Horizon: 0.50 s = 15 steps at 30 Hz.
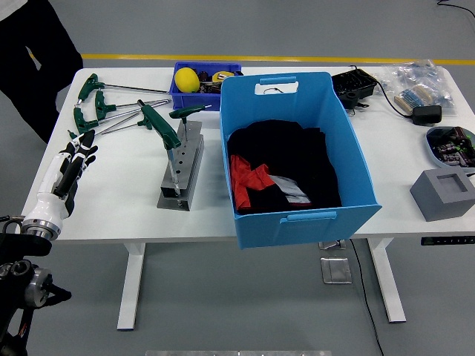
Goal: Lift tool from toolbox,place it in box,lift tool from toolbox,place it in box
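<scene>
The left hand [74, 165] has its fingers loosely apart, empty, at the table's [111, 215] left edge. T-handle tools [159, 126] stand in the rack [182, 167] to its right, the blue box [297, 148] beyond. Pulling a tool off-axis could tip the rack.

My tools are green T-handled hex keys. Two stand upright in the grey metal tool stand [182, 169], one [165, 133] at its near end, one [188, 112] at its far end at 12 o'clock. Several more lie flat on the white tabletop [111, 208] at 10 o'clock from the stand: one [90, 86] farthest, the others crossed nearer. At 3 o'clock from the stand sits the open blue box [297, 215], upright, holding black and red cloth.
</scene>
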{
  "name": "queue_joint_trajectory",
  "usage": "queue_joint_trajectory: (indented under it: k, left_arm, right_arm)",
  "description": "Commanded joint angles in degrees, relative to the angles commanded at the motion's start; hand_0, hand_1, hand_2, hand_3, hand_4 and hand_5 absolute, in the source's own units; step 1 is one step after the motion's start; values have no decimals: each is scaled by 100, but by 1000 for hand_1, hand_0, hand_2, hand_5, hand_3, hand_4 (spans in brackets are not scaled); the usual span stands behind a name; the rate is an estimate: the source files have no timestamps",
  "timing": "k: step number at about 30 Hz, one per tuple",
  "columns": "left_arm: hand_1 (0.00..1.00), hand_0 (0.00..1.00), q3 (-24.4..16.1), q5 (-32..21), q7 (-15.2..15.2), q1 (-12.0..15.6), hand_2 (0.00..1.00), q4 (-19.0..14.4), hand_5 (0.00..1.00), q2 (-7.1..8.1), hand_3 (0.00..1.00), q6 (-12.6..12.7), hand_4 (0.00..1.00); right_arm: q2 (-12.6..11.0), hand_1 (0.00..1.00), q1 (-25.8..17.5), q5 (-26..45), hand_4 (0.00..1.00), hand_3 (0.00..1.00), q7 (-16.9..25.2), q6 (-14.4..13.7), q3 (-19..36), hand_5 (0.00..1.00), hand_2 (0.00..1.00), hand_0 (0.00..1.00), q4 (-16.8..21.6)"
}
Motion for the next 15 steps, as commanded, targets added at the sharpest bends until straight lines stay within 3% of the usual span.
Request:
queue_joint_trajectory:
  k: [15]
  left_arm:
    - [924, 920, -25, 193, -12, -12, 998, -18, 869, 8, 918, 8, 870]
  right_arm:
    - [-10, 693, 9, 8, 889, 654, 24, 12, -12, 736, 783, 688, 0]
